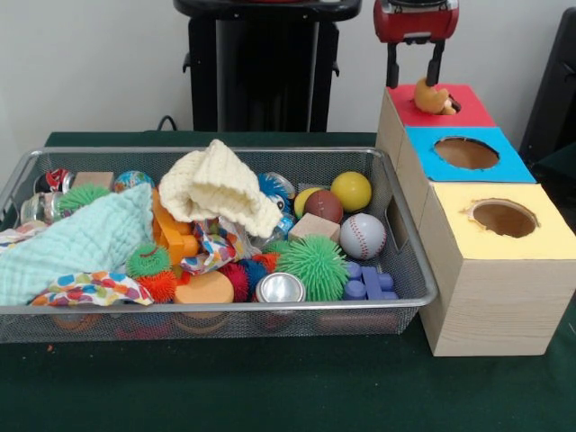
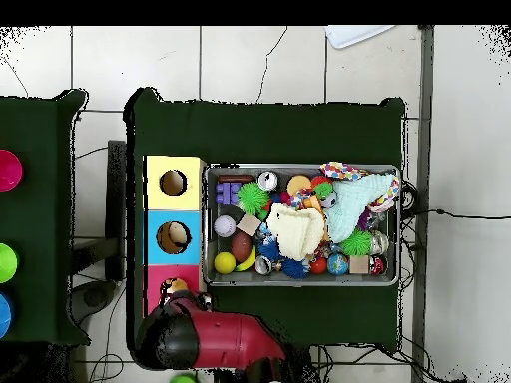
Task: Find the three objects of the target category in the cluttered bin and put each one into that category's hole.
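The tan-orange plush animal [image 1: 433,97] sits in the round hole of the red-topped box [image 1: 470,110], half sticking out. My gripper [image 1: 414,83] hangs just above it with its two black fingers [image 1: 392,68] spread open on either side, holding nothing. In the overhead view the plush [image 2: 178,287] shows at the red surround [image 2: 156,279], with my red arm [image 2: 215,339] beside it. The wire mesh bin [image 1: 270,307] is full of clutter. I cannot make out the tiger-striped or the pale yellow plush among it.
The blue-surround hole [image 1: 465,153] and the yellow-surround hole [image 1: 504,218] lie in a row with the red one. The bin holds a cream knit cloth [image 1: 220,187], a mint cloth [image 1: 85,241], a baseball [image 1: 363,236], a green spiky ball [image 1: 312,265], a can [image 1: 280,289] and wooden blocks.
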Tool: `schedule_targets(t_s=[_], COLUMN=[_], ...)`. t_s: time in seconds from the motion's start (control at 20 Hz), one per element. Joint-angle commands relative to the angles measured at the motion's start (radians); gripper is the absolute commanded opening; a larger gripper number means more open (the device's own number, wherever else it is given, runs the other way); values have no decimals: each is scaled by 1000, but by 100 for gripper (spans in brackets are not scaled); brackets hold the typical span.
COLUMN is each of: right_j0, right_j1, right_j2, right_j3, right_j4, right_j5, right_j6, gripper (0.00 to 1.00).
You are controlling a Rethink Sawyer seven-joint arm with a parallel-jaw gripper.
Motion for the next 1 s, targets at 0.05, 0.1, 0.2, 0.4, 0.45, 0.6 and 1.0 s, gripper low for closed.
schedule_targets(t_s=[0.05,0.1,0.2,0.4,0.45,0.6,1.0], right_j0=[-41,-42,-40,-39,-41,-60,-69], right_j1=[14,15,12,-25,-39,-64,-87], right_j2=[20,20,23,42,52,107,163], right_j3=[-11,-16,-24,-16,-10,26,72], right_j4=[-58,-59,-52,-9,10,93,240], right_j5=[112,119,139,201,222,247,277], right_j6=[56,59,70,103,113,152,165], gripper=[100,100,100,100,100,100,100])
